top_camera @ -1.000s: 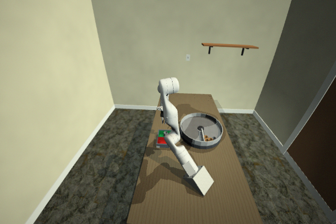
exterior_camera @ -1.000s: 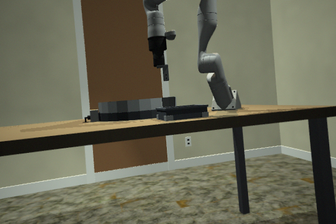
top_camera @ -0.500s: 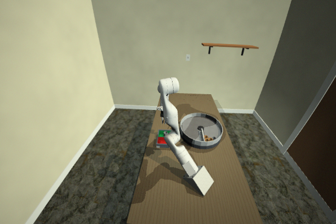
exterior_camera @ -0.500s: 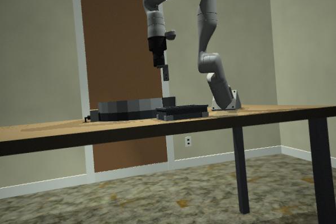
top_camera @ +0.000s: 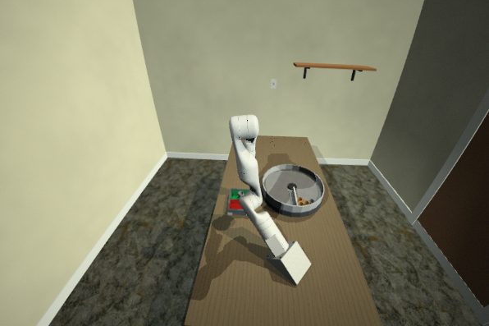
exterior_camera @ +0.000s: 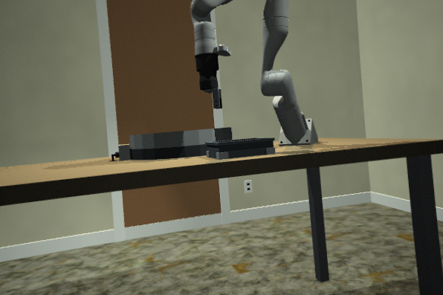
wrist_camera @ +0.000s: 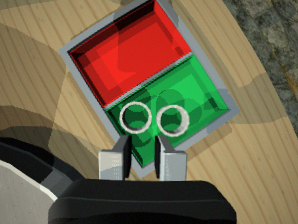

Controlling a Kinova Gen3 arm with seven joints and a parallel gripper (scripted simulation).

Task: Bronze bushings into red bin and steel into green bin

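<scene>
Two steel bushings (wrist_camera: 137, 117), pale upright rings, lie side by side in the green bin (wrist_camera: 200, 92), adjoining the red bin (wrist_camera: 129, 52). The end effector (wrist_camera: 141, 159) hangs above, partly open, gripping nothing. Bronze bushings (top_camera: 303, 201) remain on the turntable (top_camera: 274, 200), right on the bench (top_camera: 246, 286). No legible markings.

Plain indoor room, more like a spare room in a house than a lab. Painted cream walls (top_camera: 82, 81), white baseboard (top_camera: 102, 241), mottled stone-look floor (top_camera: 156, 245). Brown door (exterior_camera: 156, 73) in a white frame, a wall outlet (exterior_camera: 247, 186) low by it. One small wooden wall shelf (top_camera: 334, 66) on black brackets. I'm bolted to a long wood tabletop (top_camera: 246, 286) on dark legs (exterior_camera: 317, 222), standing mid-room. No other furniture visible.
</scene>
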